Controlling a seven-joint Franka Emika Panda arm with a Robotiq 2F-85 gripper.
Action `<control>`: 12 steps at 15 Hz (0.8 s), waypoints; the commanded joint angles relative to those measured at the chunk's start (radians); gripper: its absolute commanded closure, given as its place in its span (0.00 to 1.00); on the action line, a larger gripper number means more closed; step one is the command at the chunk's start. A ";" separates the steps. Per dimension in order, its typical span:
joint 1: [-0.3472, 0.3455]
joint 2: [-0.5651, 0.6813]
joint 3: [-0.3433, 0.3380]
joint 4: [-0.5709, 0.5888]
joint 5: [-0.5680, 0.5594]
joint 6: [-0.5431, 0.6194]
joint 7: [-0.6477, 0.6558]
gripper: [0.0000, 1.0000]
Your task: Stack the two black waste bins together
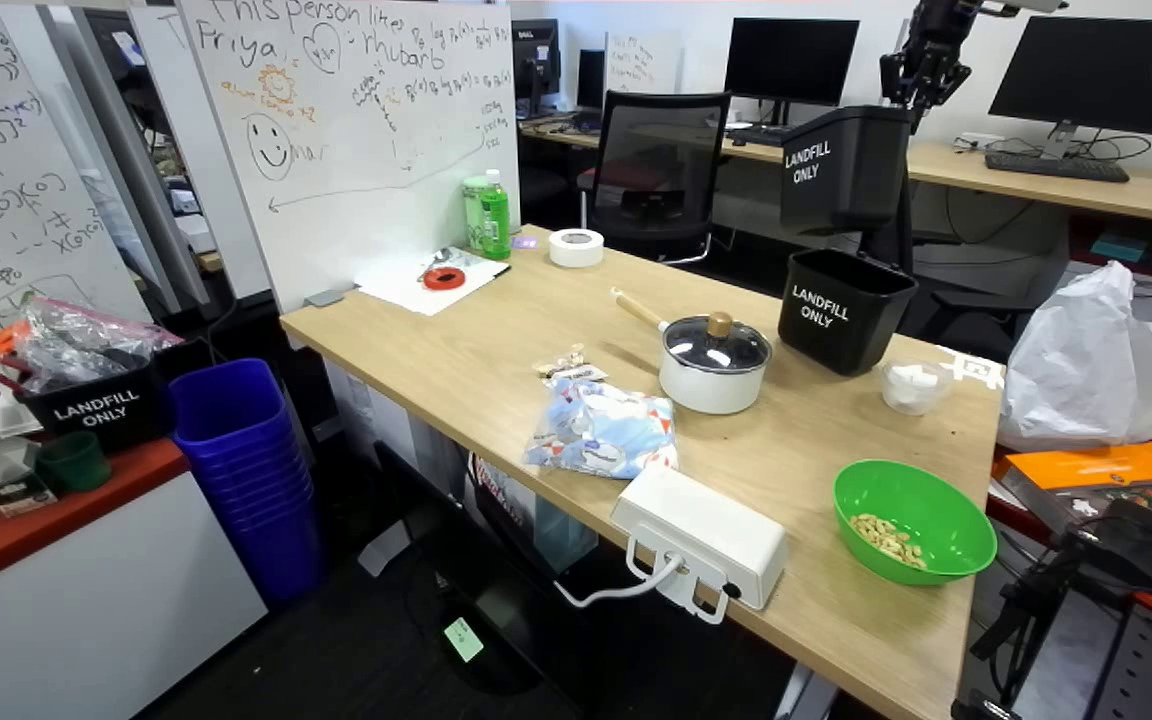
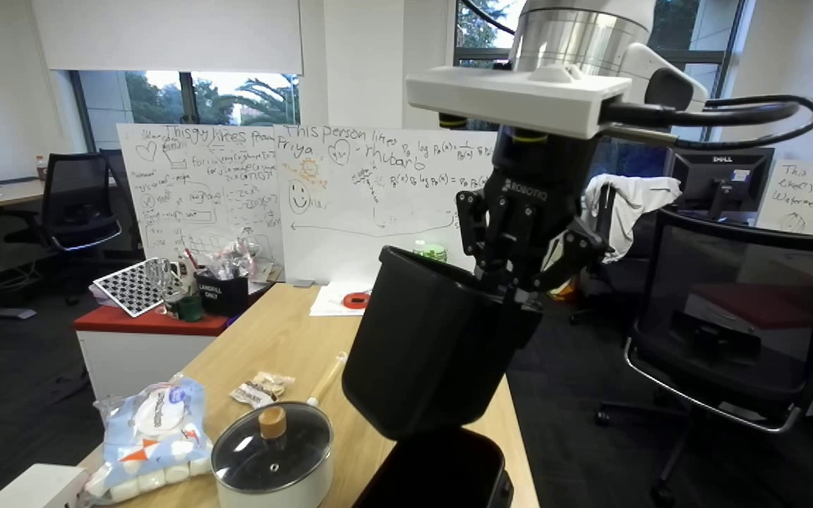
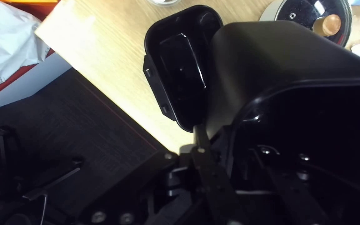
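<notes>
Two black waste bins are above the table's far end, both marked "LANDFILL ONLY" in white in an exterior view. The lower bin (image 1: 841, 315) stands upright on the table. The upper bin (image 1: 841, 175) hangs tilted in the air just above it, apart from it in that view. My gripper (image 1: 914, 108) is shut on the upper bin's rim, one finger inside, one outside, as the exterior view (image 2: 512, 293) shows. In the wrist view the upper bin (image 3: 270, 53) covers part of the open lower bin (image 3: 180, 68); the fingers are dark there.
A white lidded pot (image 1: 714, 385) stands close beside the lower bin. A clear tub (image 1: 914, 388) sits on its other side. A green bowl (image 1: 936, 510), a marshmallow bag (image 1: 604, 430) and a white box (image 1: 701, 530) are also on the table. A filled black bin (image 1: 101, 410) stands on a cabinet.
</notes>
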 commanded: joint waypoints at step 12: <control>-0.033 -0.001 0.004 -0.020 -0.044 0.011 -0.154 0.94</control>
